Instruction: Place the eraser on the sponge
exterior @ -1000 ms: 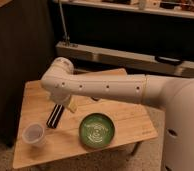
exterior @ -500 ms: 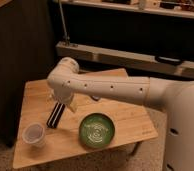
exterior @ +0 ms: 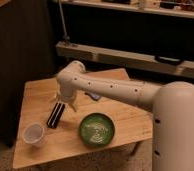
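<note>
The eraser (exterior: 55, 115), a long black block with pale stripes, lies on the wooden table (exterior: 35, 95) left of centre. My gripper (exterior: 65, 103) hangs from the white arm just above the eraser's far end, fingers pointing down and open, with nothing held between them. Only a small blue part of the sponge (exterior: 94, 95) shows, peeking out from under the arm further back on the table; the arm hides the rest.
A green bowl (exterior: 96, 129) stands near the table's front edge, right of the eraser. A small translucent cup (exterior: 34, 134) stands at the front left. The robot's white body (exterior: 177, 130) fills the right side. A dark shelf unit rises behind the table.
The arm's wrist has shifted slightly to the right over the eraser's far end. The eraser, bowl and cup have not moved.
</note>
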You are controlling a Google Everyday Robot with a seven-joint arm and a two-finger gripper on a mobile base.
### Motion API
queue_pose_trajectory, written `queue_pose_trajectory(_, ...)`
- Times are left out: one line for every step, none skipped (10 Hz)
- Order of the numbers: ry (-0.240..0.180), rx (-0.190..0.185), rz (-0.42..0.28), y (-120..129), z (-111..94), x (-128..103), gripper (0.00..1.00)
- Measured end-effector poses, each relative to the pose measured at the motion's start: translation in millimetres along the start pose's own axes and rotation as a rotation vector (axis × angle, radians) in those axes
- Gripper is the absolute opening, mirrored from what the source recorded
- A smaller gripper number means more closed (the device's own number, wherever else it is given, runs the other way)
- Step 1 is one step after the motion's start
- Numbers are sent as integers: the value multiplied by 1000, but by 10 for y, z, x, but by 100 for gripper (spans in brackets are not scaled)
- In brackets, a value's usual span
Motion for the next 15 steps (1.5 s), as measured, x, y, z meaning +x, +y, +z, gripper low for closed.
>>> queue_pose_trajectory(-18,-25,-25,-30,68,18,80)
queue_pose_trajectory(-38,-48,-50,-82,162,33,80)
queue_pose_trajectory(-56,-61,-72,-161,255,43,80)
queue_pose_trajectory(-75,-64,-87,-192,333,62,80)
queue_pose_trajectory(-91,-62,-98,-189,405,75,80)
queue_pose_trajectory(-99,-58,-105,-188,467,81,80)
queue_pose_trajectory(-107,-53,-118,-210,538,72,80)
queue_pose_trajectory(-115,-56,-132,-235,629,68,80)
queue_pose_trajectory(-121,-59,-147,-296,693,63,80)
queue_pose_trajectory(-128,-80,-168,-367,777,54,80)
queue_pose_trajectory(-134,-109,-190,-455,858,54,80)
queue_pose_trajectory(-138,-125,-198,-477,892,68,80)
queue_pose_trajectory(-145,-147,-205,-488,944,78,80)
queue_pose_trajectory(-154,-164,-213,-505,1006,79,80)
queue_pose_trajectory(-163,-176,-213,-493,1053,72,80)
